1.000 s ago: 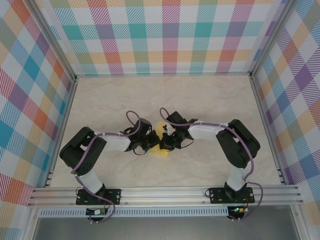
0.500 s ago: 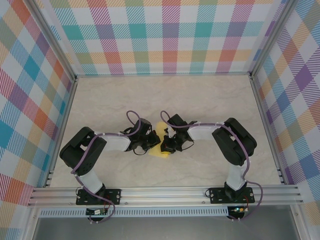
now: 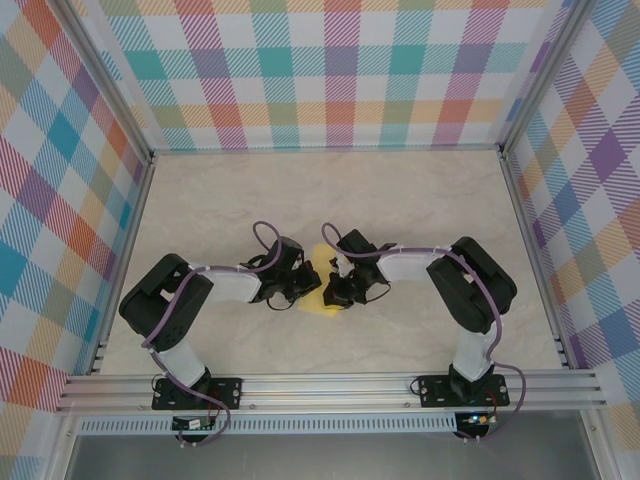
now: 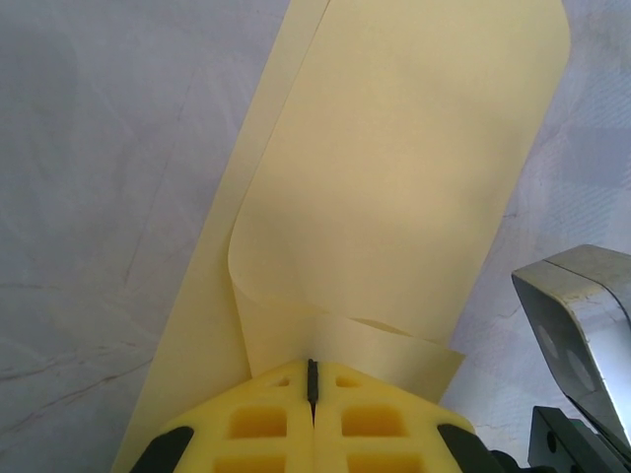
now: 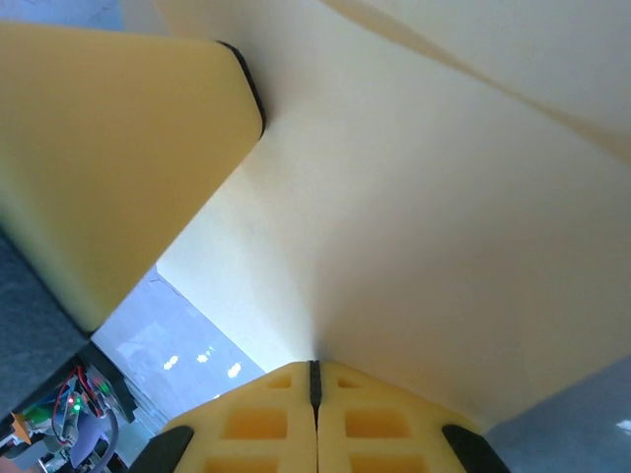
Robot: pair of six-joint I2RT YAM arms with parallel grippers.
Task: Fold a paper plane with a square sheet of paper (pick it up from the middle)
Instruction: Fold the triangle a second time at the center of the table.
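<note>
The pale, marbled worktop (image 3: 420, 200) carries the square sheet of paper (image 3: 323, 305) just below the middle of the overhead frame, between the two arms. It is thin, smooth and bright yellow, and one layer curls back over another in the left wrist view. The left gripper (image 4: 313, 379) has its blocky yellow pads pressed together on the sheet's near edge. The right gripper (image 5: 315, 379) pinches the sheet the same way.

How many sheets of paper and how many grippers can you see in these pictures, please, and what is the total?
Paper, the yellow sheet of paper: 1
Grippers, the left gripper and the right gripper: 2
Total: 3
</note>
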